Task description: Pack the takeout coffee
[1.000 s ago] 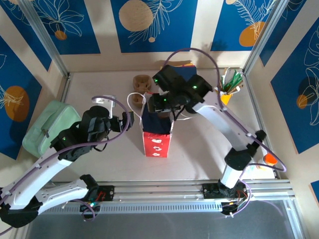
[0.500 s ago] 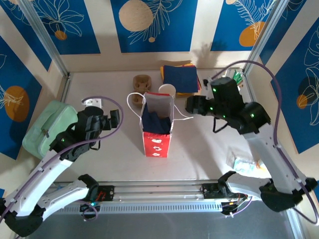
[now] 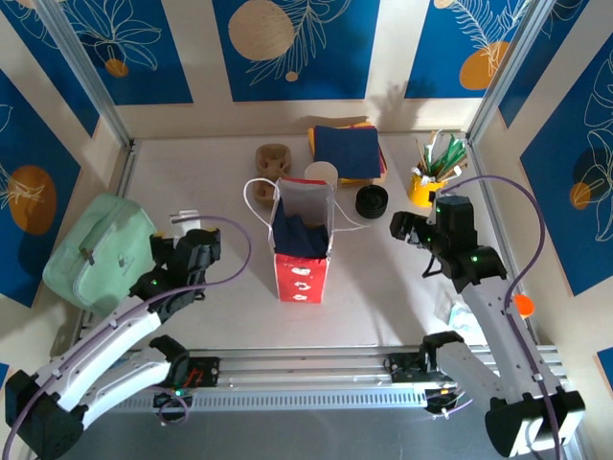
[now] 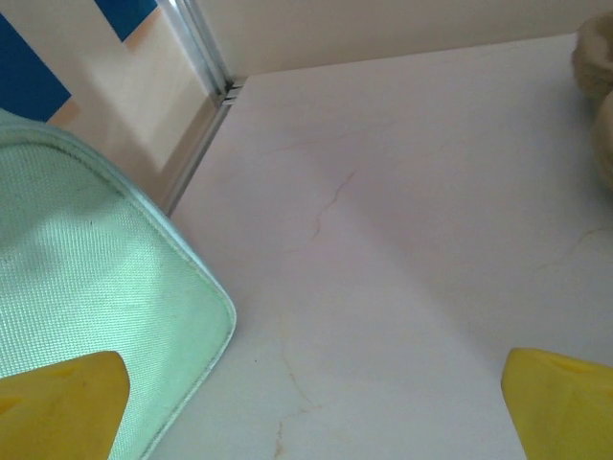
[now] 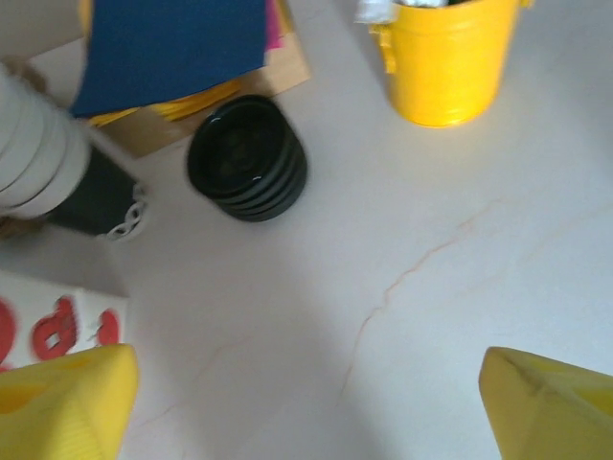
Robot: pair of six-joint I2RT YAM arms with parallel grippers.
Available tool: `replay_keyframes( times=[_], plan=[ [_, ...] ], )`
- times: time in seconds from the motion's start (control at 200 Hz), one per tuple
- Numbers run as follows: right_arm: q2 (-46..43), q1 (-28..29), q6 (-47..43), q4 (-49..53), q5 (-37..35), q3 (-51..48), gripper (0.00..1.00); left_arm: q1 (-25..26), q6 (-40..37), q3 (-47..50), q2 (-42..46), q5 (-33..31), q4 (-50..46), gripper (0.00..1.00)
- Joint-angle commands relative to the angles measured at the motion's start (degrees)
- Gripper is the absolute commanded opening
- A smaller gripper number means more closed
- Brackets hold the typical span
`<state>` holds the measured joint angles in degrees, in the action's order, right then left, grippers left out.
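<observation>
The coffee cannot be made out with any certainty, so which way it stands or points cannot be told. The red bag (image 3: pixel 302 273) is upright on the desk (image 3: pixel 383 287) with its mouth open upward, and its inside is too dark to read. The right claw (image 3: pixel 406 231) hovers well to the right of the bag, spread wide and gripping nothing. In the wrist view its yellow pads (image 5: pixel 62 407) stand far apart over bare desk, touching nothing. A stack of black lids (image 5: pixel 247 158) sits ahead of that claw and a little to its left, apart from it. A yellow cup (image 5: pixel 445 62) stands ahead to its right. Blue napkins (image 5: pixel 172 43) lie beyond the lids, and stacked white cups (image 5: pixel 34 153) lean at the far left, just behind the bag. The left claw (image 3: pixel 184 232) is on the bag's other side, also spread wide and empty, above the desk. A green pouch (image 4: pixel 86 278) lies under and beside its left pad (image 4: pixel 62 402). Whether the pad touches the pouch cannot be told.
</observation>
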<state>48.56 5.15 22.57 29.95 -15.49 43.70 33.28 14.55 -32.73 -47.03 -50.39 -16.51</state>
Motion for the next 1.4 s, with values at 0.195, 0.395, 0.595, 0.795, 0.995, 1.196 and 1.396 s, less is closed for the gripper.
replay_keyframes(
  times=[0.195,0.395,0.595,0.795,0.995,1.196,1.396],
  plan=[
    [3.3,-5.1,-1.8,-23.4,1.7,-11.9,0.99,-8.2,-13.3,13.3,-2.2,5.7,31.1,0.99],
    [12.5,-5.5,-6.7,-38.1,2.1,-15.8,0.99,-15.2,-15.2,19.7,-8.2,11.7,44.0,0.99],
    [22.6,-4.4,-12.9,-53.9,7.2,-17.6,0.99,-21.0,-15.0,20.7,-17.3,22.3,57.6,0.99],
    [30.8,-3.5,-18.9,-67.5,9.7,-18.7,0.99,-22.5,-18.9,20.1,-31.8,29.6,77.7,0.99],
    [39.0,-2.5,-19.0,-82.1,7.7,-22.5,0.99,-24.1,-19.7,20.1,-44.9,34.1,91.2,0.99],
    [38.6,-4.6,-16.7,-76.7,8.6,-20.2,0.99,-25.5,-17.1,13.4,-43.0,33.6,75.1,0.99],
    [38.6,-4.9,-16.7,-76.5,9.2,-20.0,0.99,-26.9,-16.2,12.4,-43.0,35.3,73.5,0.99]
  ],
)
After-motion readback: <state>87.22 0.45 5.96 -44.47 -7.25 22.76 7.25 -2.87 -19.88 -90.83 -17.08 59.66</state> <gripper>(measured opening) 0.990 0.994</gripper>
